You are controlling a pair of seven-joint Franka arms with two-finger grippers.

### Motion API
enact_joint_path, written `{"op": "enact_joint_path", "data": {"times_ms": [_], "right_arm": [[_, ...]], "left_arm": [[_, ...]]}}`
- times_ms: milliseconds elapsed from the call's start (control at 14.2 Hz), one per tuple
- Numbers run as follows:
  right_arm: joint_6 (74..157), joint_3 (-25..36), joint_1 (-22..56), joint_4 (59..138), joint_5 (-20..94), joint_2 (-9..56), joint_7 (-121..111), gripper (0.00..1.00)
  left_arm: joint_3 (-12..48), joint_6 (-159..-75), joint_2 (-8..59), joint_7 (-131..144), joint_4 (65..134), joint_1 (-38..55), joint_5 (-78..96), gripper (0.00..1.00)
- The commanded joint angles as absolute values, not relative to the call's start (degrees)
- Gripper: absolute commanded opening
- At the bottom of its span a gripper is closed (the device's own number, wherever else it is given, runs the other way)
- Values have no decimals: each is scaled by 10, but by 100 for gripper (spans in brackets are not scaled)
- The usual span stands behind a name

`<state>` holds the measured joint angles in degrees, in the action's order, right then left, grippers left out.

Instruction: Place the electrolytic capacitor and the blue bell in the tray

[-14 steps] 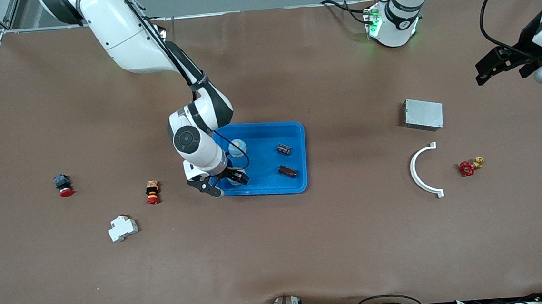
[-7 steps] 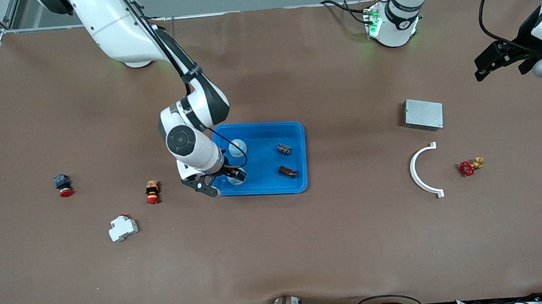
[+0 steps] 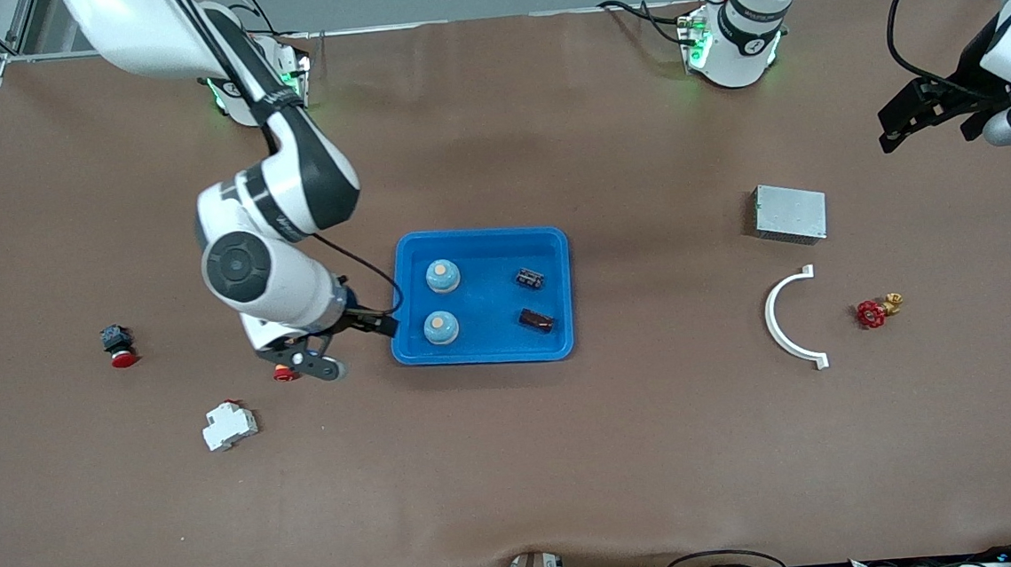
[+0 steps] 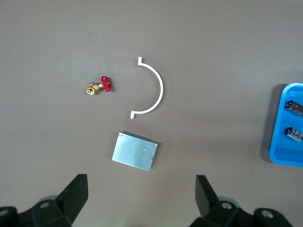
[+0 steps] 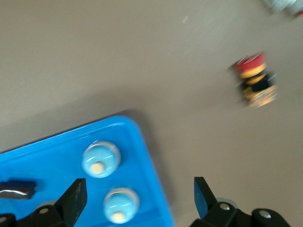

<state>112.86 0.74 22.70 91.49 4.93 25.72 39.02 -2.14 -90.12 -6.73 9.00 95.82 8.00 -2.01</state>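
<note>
The bright-blue tray point(image 3: 477, 232) lies mid-table. In it stand two blue bells point(image 3: 443, 275) point(image 3: 441, 327), and two dark electrolytic capacitors point(image 3: 530, 277) point(image 3: 536, 319) lie beside them. My right gripper point(image 3: 351, 346) hangs open and empty just off the tray's end toward the right arm. The right wrist view shows the tray point(image 5: 147, 156), both bells point(image 5: 100, 159) point(image 5: 121, 204) and one capacitor point(image 5: 16, 187) beneath the right gripper point(image 5: 139, 203). My left gripper point(image 3: 935, 122) waits open and empty, high over the left arm's end of the table; its view point(image 4: 142, 194) catches the tray's edge point(image 4: 277, 142).
A grey metal box point(image 3: 789, 213), a white arc piece point(image 3: 784, 317) and a red valve point(image 3: 872, 313) lie toward the left arm's end. Toward the right arm's end are a red push button point(image 3: 118, 346), a white breaker point(image 3: 229, 425) and an orange-red button point(image 5: 255, 80), partly under the right gripper.
My right gripper has drawn out of the tray toward the right arm's end, open throughout, leaving the second blue bell standing in the tray. The left gripper barely shifted.
</note>
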Motion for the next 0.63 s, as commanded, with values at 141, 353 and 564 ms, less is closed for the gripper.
{"op": "enact_joint_path", "data": {"times_ms": [141,353,564], "right_arm": [[1080,-1,135,920,-49,203,213,100],[1085,-3,56,919,-46,189,93,100],[1081,-3,10,920,-40,167,62,100]], "left_arm": [[-21,-914,-75,86,966,82,-18,100],[-20,-917,-75,88,965,82,-18,100],[-20,-918,-74,88,965,82,-18,100]]}}
